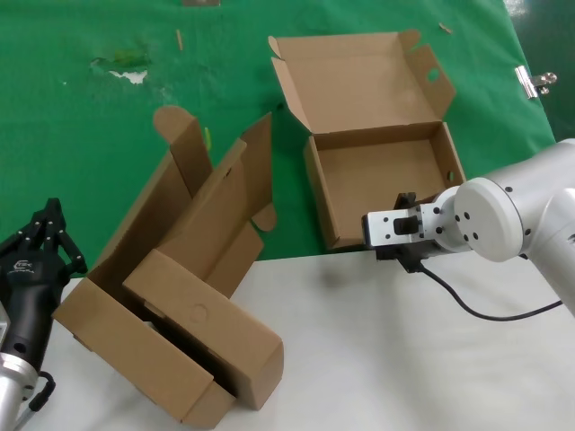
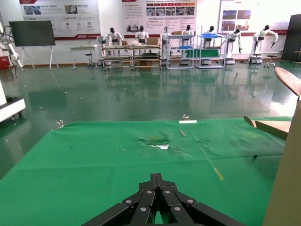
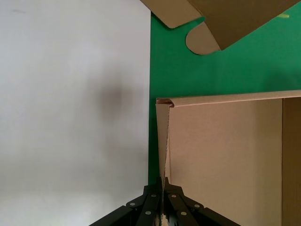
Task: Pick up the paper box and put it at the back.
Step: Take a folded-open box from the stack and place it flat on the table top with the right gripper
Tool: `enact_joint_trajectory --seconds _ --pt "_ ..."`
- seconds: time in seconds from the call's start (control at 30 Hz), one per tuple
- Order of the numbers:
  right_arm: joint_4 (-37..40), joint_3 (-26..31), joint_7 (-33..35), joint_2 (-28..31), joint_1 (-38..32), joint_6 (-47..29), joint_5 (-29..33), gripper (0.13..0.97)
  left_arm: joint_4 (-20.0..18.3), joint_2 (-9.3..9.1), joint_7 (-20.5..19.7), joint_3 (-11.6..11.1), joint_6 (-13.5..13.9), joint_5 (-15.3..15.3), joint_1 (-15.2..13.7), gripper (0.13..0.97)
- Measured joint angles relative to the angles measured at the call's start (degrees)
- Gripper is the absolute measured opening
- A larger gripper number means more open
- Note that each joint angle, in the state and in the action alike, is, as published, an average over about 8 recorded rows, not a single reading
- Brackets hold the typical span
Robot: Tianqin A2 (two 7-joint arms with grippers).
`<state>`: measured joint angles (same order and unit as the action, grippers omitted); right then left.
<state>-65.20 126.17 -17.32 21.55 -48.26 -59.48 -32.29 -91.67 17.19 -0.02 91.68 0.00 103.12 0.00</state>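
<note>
One paper box (image 1: 382, 175) on green cloth (image 1: 81, 126); right pincer (image 3: 162, 188) clamps its front wall.

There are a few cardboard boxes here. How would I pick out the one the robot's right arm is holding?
Look at the green cloth, near its front edge where the white surface begins. The paper box lies flat there, lid open toward the back, with the right gripper pinching its front wall. Unlike the tipped boxes leaning together to the left, it sits level and alone.
</note>
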Motion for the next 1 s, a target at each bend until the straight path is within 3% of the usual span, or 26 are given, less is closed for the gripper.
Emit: enact_joint_trajectory --seconds 0.67,1.0 --pt "-1.25 -0.29 -0.36 -2.31 0.01 -1.12 2.44 0.212 0.00 0.00 0.00 0.00 0.00 0.00 0.00 0.140" --pt "-1.44 -2.39 -2.05 -5.07 0.39 2.45 3.00 0.369 0.00 0.00 0.00 0.00 0.00 0.00 0.00 0.140"
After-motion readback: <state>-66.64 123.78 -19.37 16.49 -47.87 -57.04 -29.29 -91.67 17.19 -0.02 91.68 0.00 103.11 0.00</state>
